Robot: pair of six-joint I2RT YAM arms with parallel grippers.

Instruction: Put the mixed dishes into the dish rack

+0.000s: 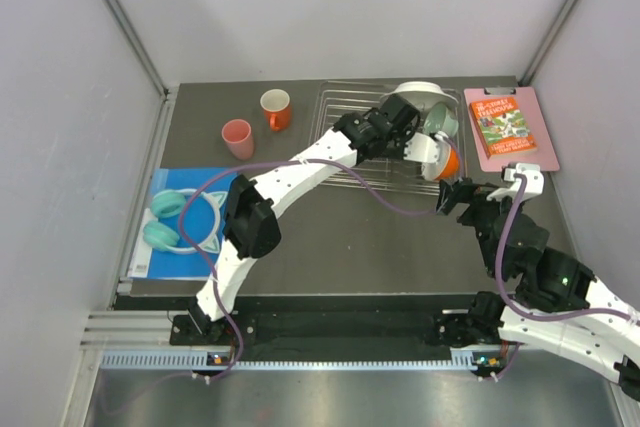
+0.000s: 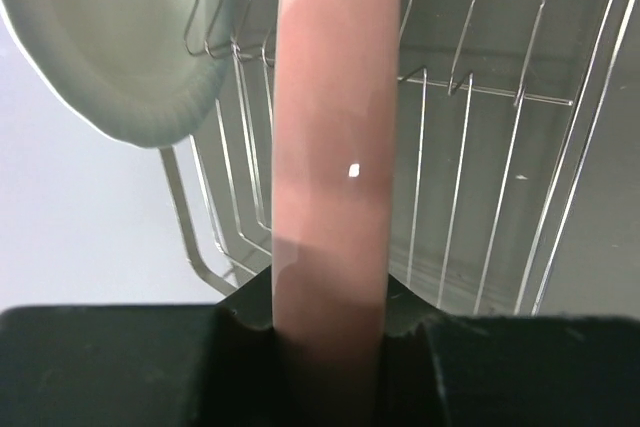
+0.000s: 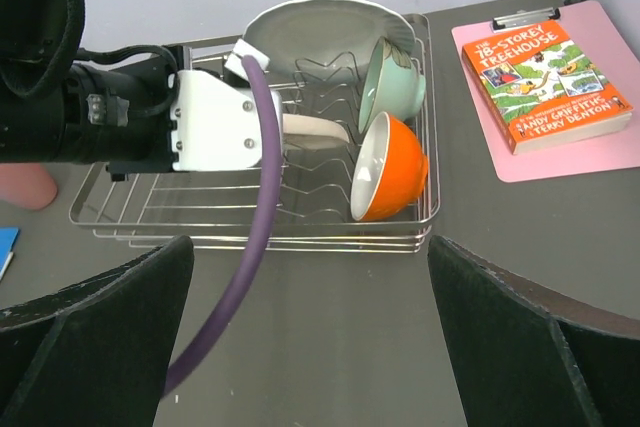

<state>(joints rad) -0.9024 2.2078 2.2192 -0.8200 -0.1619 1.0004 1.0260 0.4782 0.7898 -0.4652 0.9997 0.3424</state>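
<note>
Dark grey tabletop [image 1: 350,237] walled in by pale panels, with the dish rack [image 1: 345,112] at its far middle. Your left arm [image 1: 290,177] reaches over the rack; the left jaws are nearly closed on the rim of the pink-and-cream plate [image 2: 335,147]. The plate is carried edge-on and upright above the wires, probably so that it can drop into a slot between two bars. Your right arm [image 1: 530,247] waits near the rack's near right corner, the right jaws spread wide and holding nothing. That looks like a stand-off that leaves the rack to the left arm.

Already seated in the rack:
- the pale grey-white plate [image 3: 320,32], standing against the far end;
- the mint-green bowl [image 3: 392,82], tipped on its side at the right end;
- the orange bowl [image 3: 395,167], tipped likewise just in front of the mint-green one — on edge they seem to take less room.

Not yet loaded: the pink cup [image 1: 237,137] and the orange cup [image 1: 276,108], upright on the tabletop left of the rack.

Count: two plates, two bowls, two cups, so six dishes — three racked, one in the grip, two waiting; one rack. Apart from the task: one pair of teal headphones [image 1: 180,219] on one blue book [image 1: 160,262], and one paperback [image 1: 503,127] on one pink clipboard [image 1: 540,152].
</note>
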